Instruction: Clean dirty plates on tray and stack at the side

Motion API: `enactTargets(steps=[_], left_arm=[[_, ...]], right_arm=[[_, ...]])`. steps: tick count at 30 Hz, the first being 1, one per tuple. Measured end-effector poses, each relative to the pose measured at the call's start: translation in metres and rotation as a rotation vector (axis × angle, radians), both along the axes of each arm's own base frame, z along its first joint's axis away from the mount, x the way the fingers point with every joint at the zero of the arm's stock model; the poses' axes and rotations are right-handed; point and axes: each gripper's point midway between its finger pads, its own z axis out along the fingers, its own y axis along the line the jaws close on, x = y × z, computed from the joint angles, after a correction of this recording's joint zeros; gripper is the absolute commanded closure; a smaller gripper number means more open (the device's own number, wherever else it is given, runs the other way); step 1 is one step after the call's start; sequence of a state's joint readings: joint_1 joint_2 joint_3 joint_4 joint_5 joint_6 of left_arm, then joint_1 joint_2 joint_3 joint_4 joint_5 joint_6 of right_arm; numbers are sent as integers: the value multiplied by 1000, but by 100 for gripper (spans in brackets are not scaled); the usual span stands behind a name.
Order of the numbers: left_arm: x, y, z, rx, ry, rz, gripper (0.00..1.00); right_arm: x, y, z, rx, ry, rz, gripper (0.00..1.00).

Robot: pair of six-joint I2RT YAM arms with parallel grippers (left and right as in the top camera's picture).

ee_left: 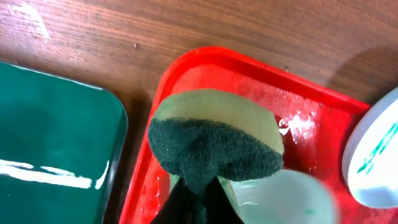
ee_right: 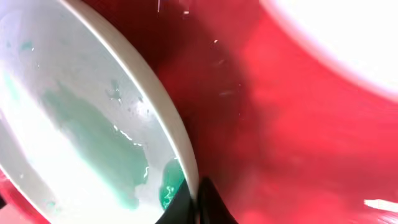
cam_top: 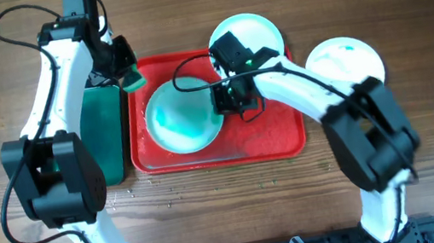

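While a sponge (ee_left: pixel 214 140) is pinched in the left end effector (ee_left: pixel 196 196) at the tray's (cam_top: pixel 275 137) ten o'clock corner, the aqua plate (cam_top: pixel 184 116) on it is gripped by its rim in the right end effector (ee_right: pixel 198 202). The other aqua plate (cam_top: pixel 251 30) and the white plate (cam_top: pixel 346 63) are likewise smeared; none is stacked.

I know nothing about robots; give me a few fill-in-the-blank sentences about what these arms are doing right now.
1. The left gripper is shut on a ____.
2. The right gripper pinches the rim of the aqua plate lying in the tray, which is coloured ____.
3. The white plate lies off the tray, on the wooden ____.
Missing words: sponge; red; table.
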State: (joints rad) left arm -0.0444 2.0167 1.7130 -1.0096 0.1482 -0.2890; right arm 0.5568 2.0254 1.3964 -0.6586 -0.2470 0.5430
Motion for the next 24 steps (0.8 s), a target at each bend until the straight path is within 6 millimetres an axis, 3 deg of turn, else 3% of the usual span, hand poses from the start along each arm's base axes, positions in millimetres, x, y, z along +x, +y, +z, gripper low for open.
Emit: enactTargets(steps=[6,9,17,24], left_arm=[[-5,-10,-3,1,16,-24,96],[-9,-16,-7,2,27,-37,96],[-26,-22,-27,6,84,-54,96],[-27,-22,-28,6,88,-54,96]], right_arm=[[21,-36,77,-262,-349,2,96],[24,-42,102,-394,-490,26,96],[10,-46,140,-746,-735,85,96],[-7,-37,184,-971,-963,70,96]])
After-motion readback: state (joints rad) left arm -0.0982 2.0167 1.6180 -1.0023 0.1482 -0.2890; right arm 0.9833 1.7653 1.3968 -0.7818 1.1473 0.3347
